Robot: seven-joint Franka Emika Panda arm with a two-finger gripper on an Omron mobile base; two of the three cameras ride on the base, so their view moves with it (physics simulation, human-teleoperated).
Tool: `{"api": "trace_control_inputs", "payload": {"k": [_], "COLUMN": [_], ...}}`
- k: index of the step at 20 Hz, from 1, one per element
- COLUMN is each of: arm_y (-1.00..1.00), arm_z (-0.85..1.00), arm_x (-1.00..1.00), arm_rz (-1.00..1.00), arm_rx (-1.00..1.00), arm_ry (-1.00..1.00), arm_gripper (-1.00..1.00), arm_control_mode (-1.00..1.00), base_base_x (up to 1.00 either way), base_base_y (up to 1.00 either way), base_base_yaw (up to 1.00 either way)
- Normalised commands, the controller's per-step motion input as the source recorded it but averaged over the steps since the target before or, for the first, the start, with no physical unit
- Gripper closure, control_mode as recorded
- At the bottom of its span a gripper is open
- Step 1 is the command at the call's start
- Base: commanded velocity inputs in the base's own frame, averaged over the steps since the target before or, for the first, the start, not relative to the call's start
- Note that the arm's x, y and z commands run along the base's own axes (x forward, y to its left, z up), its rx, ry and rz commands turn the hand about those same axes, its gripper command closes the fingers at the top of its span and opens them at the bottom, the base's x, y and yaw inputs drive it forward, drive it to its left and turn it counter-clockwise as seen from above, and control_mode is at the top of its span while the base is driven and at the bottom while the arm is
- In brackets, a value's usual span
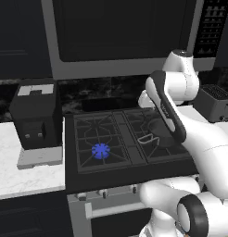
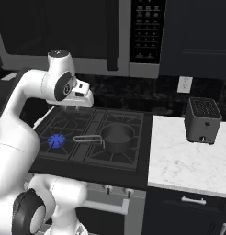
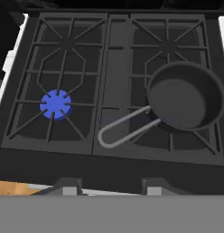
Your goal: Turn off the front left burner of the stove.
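On the left base view, the stove [image 1: 129, 139] sits between a pale counter [image 1: 28, 171] on its left and the robot's white arm on its right. The front left burner [image 1: 101, 150] burns with a bright blue disc near the stove's front edge. Small knobs [image 1: 103, 193] line the front panel below it, above the oven handle [image 1: 116, 210]. A coffee machine [image 1: 36, 118] stands on the counter, and a toaster [image 1: 217, 102] sits beyond the arm.

From the right base view, the arm reaches up and over the stove, its wrist hanging above the back left part of the grates. The claw [image 2: 71, 108] points down from it, well above the cooking surface. The blue flame shows at the front left, and a saucepan [image 2: 117, 137] with a long wire handle rests on the front right burner. The claw's tips are apart, as the hand view shows.

Seen from the hand view, the camera looks straight down on the stove. The flame lies left of centre, and the saucepan lies to the right. The claw's two tips peek out at the bottom edge. The knob [image 3: 68, 186] for the lit burner appears to lie below and toward the robot from the claw, so the coming move is likely down and back to the front panel.
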Motion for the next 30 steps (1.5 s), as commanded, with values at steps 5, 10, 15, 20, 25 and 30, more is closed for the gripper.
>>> {"api": "trace_control_inputs", "payload": {"k": [5, 10, 15, 20, 25, 30], "arm_y": [0.54, 1.00, 1.00, 1.00, 1.00, 0.78], "arm_z": [-0.16, -0.45, -0.58, -0.82, -0.90, -0.48], "arm_x": [-0.50, -1.00, -1.00, -0.87, -0.68, -0.07], "arm_rz": [0.12, 0.25, 0.33, 0.35, 0.35, 0.22], "arm_rx": [-0.15, -0.33, -0.41, -0.49, -0.50, -0.37], "arm_ry": [0.00, -0.02, 0.00, -0.01, -0.02, -0.15], "arm_gripper": [-1.00, -1.00, -1.00, -1.00, -1.00, -1.00], "arm_control_mode": [-1.00, -1.00, -1.00, -1.00, -1.00, -1.00], "base_base_x": [0.00, 0.00, 0.00, 0.00, 0.00, 0.00], "base_base_y": [0.00, 0.00, 0.00, 0.00, 0.00, 0.00], "base_base_yaw": [0.00, 0.00, 0.00, 0.00, 0.00, 0.00]}}
